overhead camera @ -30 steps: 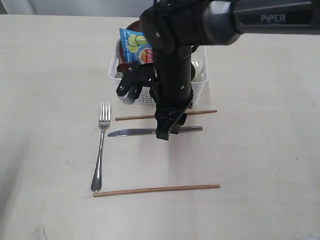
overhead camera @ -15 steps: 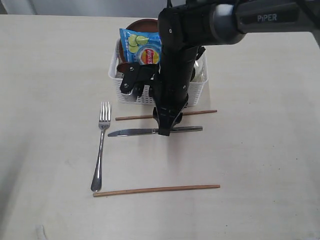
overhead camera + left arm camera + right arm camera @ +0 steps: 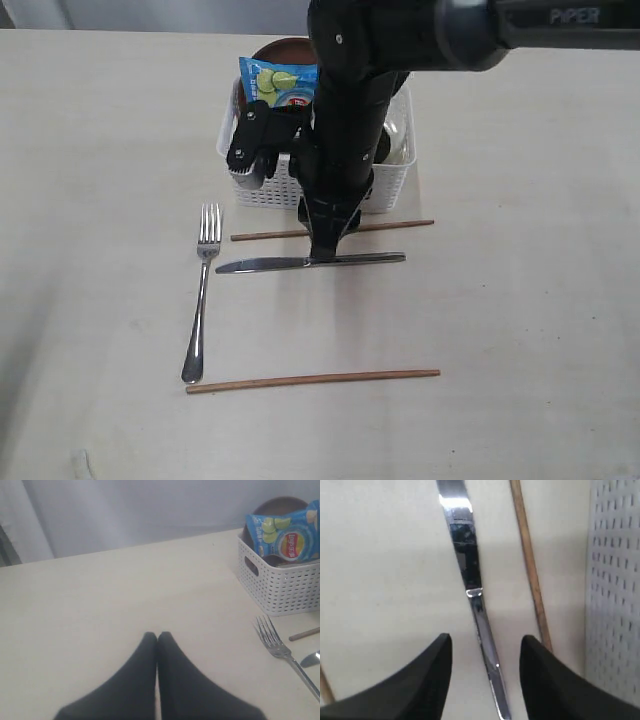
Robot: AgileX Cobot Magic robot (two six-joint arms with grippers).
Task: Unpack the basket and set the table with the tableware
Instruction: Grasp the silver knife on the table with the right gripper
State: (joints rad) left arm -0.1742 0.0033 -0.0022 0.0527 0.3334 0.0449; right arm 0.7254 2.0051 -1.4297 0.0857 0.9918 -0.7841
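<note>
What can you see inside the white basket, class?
A blue chip bag and a reddish-brown plate stick up above the rim of the basket. The right arm covers the basket's middle, so whatever else lies there is hidden.

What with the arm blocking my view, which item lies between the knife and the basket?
One brown chopstick lies between the knife and the basket, roughly parallel to both. The exterior and right wrist views both show it.
</note>
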